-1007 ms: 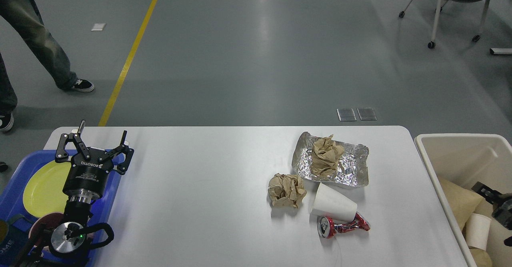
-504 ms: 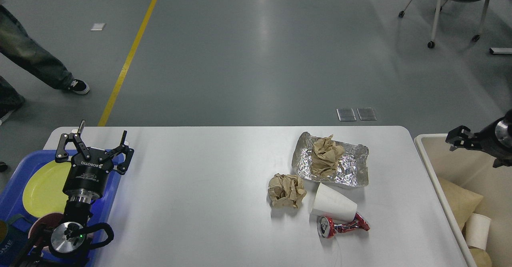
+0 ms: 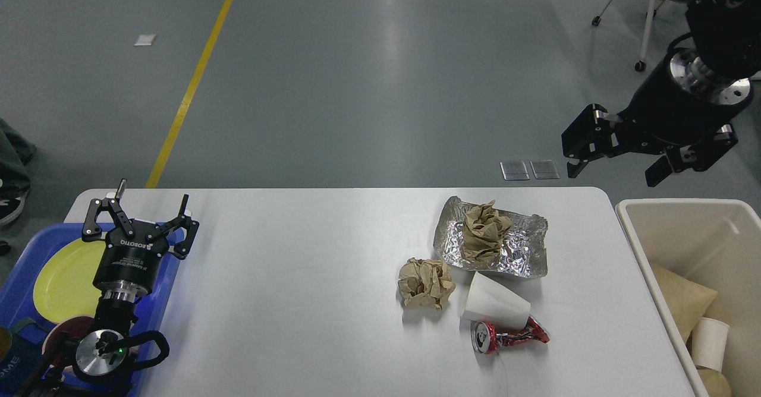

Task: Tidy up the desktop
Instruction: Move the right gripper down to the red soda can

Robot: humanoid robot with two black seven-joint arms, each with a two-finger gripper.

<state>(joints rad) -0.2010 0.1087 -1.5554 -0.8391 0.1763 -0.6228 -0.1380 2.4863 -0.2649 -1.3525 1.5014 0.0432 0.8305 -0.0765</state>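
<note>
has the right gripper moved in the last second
Yes. The right gripper was low inside the cream bin and has risen up and leftward, now hanging open above the bin's far-left corner, beyond the desktop.

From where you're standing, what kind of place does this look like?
Probably an indoor robotics test space or workshop, not a home. The grey floor has a yellow line painted across it, a wheeled chair stands off to the side, and the white desktop is staged with litter beside a cream bin.
</note>
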